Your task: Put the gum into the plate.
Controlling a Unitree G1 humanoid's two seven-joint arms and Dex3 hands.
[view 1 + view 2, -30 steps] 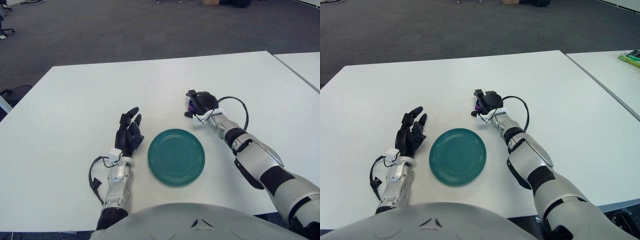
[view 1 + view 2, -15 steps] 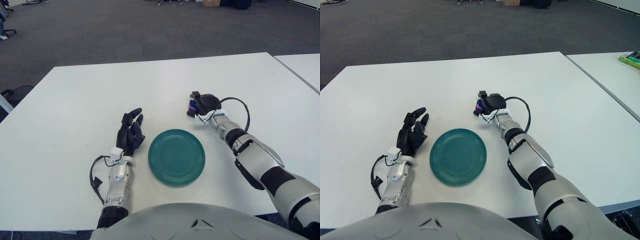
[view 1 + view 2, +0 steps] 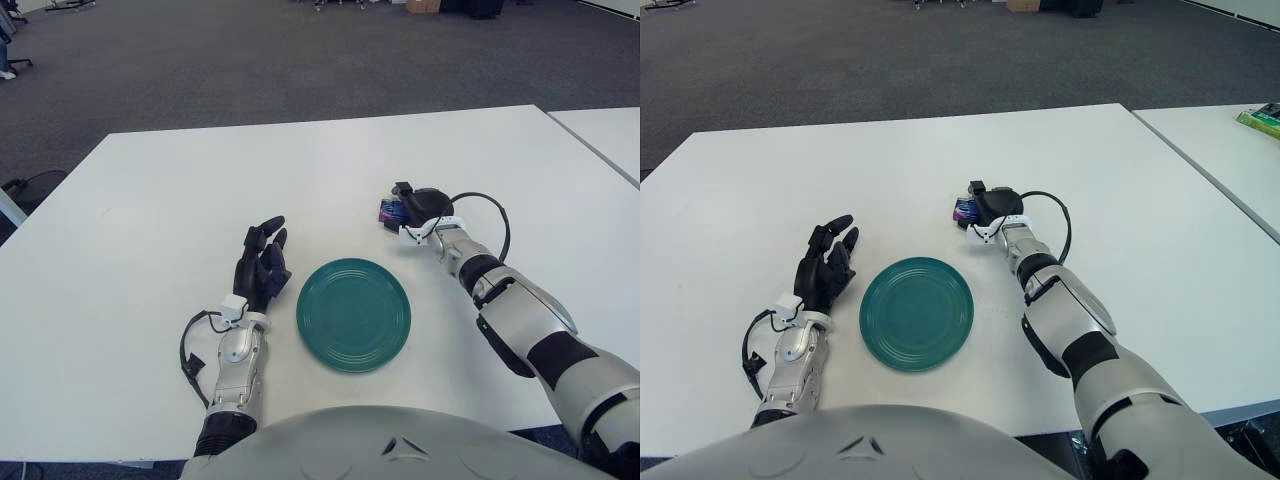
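Your right hand (image 3: 990,207) is open around the gum (image 3: 965,210) beyond the green plate (image 3: 916,313), on its far right side. Your left hand (image 3: 823,272) rests open on the table (image 3: 1140,200), just left of the plate.

Both my eyes sit in my head, looking forward and down at the round teal plate (image 3: 353,314) on the white table (image 3: 180,190). They share nearly the whole scene; my right eye, set slightly aside, sees the plate further left and takes in more of the neighbouring white table (image 3: 1220,150).
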